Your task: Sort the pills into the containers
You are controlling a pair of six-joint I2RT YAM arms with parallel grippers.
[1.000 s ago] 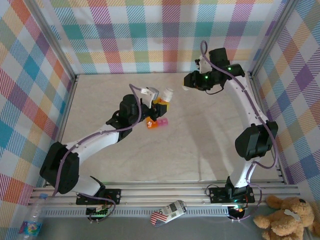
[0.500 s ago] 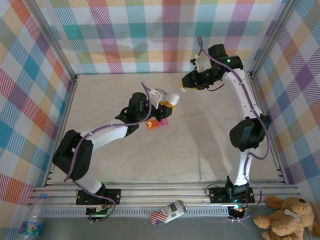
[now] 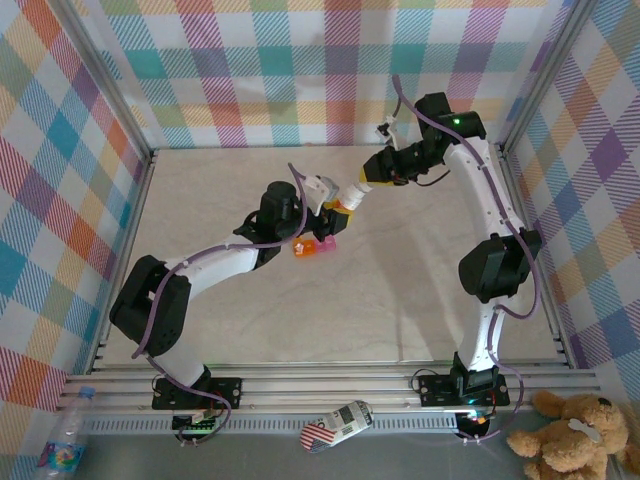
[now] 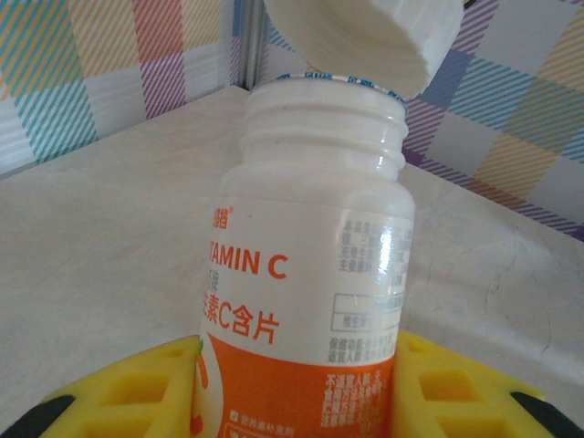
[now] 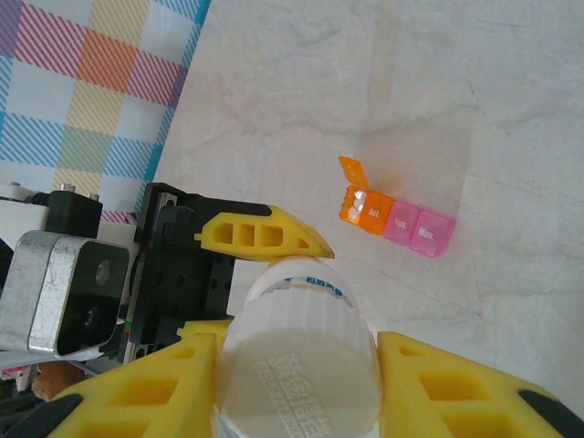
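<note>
My left gripper (image 4: 301, 406) is shut on a white and orange vitamin C bottle (image 4: 310, 274), held upright between its yellow fingers (image 4: 119, 401). The bottle's white cap (image 4: 365, 36) sits tilted just above the threaded neck. My right gripper (image 5: 301, 392) is shut on that cap (image 5: 301, 379). From above, both grippers meet at the bottle (image 3: 342, 206) in mid-table. The containers (image 5: 397, 219), two orange boxes, one with its lid up, and two pink ones, lie on the table below (image 3: 314, 246). Pale bits show in the open orange box; I cannot tell whether they are pills.
Plaid walls close in the pale table (image 3: 400, 290) on three sides. Beyond the near rail lie a teddy bear (image 3: 575, 435), a water bottle (image 3: 65, 445) and a small patterned object (image 3: 338, 425).
The right gripper came a little towards the bottle. The left arm carried the bottle a little right, towards it.
</note>
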